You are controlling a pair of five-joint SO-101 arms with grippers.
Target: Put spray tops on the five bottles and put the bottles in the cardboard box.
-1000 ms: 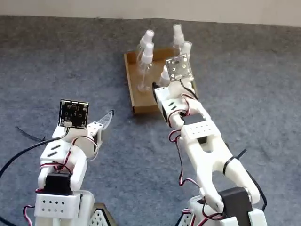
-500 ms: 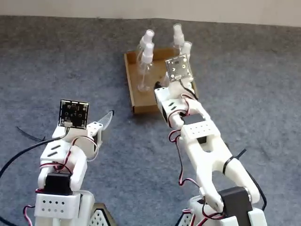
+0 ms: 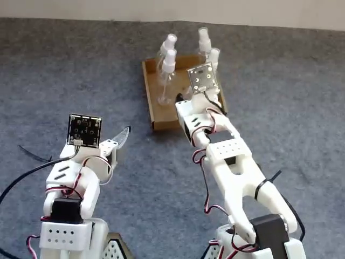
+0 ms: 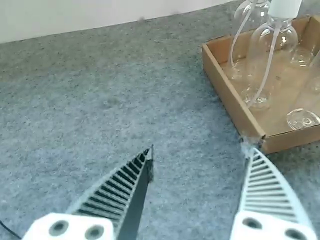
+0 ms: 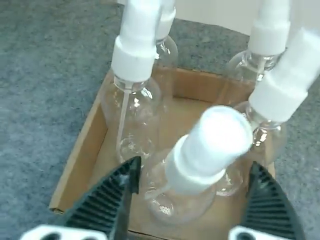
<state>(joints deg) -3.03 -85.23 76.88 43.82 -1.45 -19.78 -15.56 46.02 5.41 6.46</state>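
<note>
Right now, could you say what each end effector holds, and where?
Nothing: left end effector open; right end effector open, astride a bottle.

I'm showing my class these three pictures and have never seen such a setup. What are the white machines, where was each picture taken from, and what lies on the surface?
Two white robot arms sit side by side on a grey carpet. One picture looks down from a fixed camera; the other two come from a camera on each arm's wrist, looking past its two-fingered tool. The left tool is open, holds nothing, and hangs short of the cardboard box. The right tool is open over the box, its jaws either side of the nearest bottle without seeming to grip it. Five clear bottles, each with a white spray top, stand in the box.
</note>
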